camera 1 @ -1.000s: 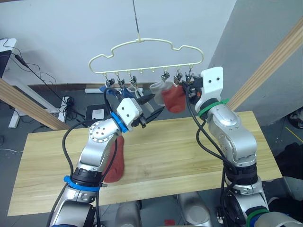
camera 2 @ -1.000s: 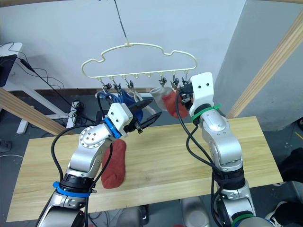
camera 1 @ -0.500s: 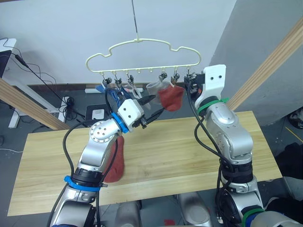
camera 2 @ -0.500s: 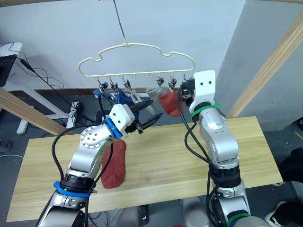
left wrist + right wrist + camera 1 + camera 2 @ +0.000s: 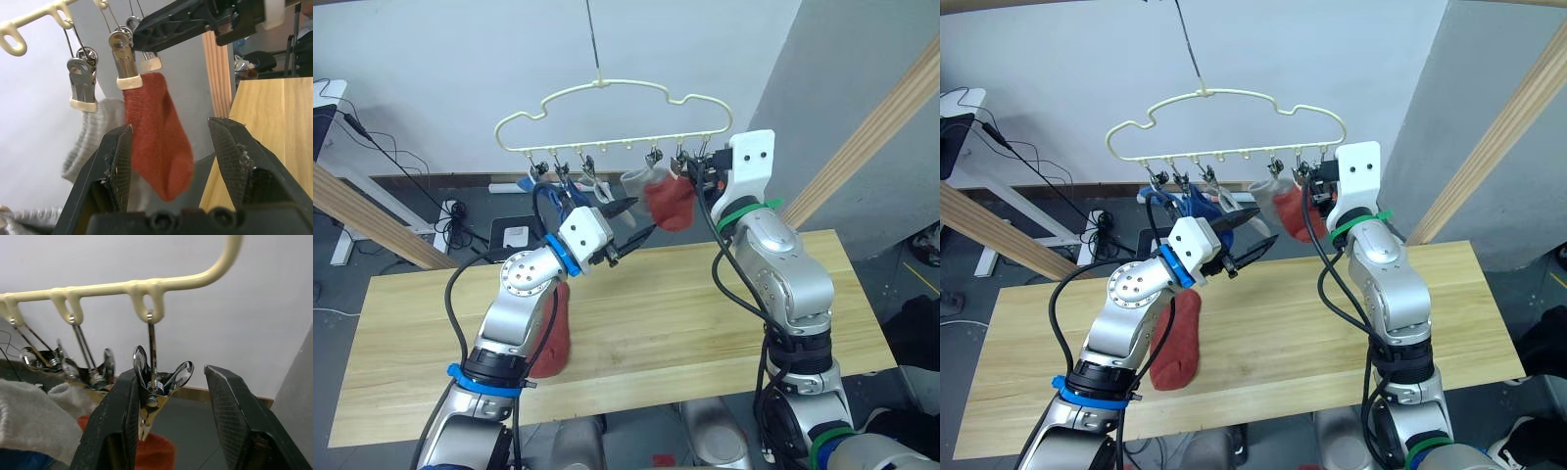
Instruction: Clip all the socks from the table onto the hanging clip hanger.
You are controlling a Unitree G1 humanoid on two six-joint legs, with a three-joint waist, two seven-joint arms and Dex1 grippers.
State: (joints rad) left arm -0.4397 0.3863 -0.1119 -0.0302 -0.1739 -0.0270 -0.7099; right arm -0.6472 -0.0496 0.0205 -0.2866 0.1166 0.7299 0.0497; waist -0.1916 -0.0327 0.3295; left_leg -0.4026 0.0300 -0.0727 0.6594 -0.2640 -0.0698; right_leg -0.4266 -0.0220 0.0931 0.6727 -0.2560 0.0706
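Up at the thin cream-yellow wavy clip hanger, with a rust-red knit sock hanging from a clip near its right end, touching a light grey sock beside it, and blue socks bunched further left. Right gripper raised at the end silver metal clip, jaws spread wide to either side of its two wings, gripping nothing. Left gripper just in front of the hanging red sock, jaws wide apart too, empty. One more rust-red ankle sock lying flat on the light wooden surface, beneath the left arm. Looks like the gap between socks: best to go down for that one with the left, pinch at the cuff so a clean edge shows, and lift it straight to the end clip. Squeeze the wings with the right first, release only once cloth sits between the teeth. Gently throughout, with the hanger free to swing on its hook.
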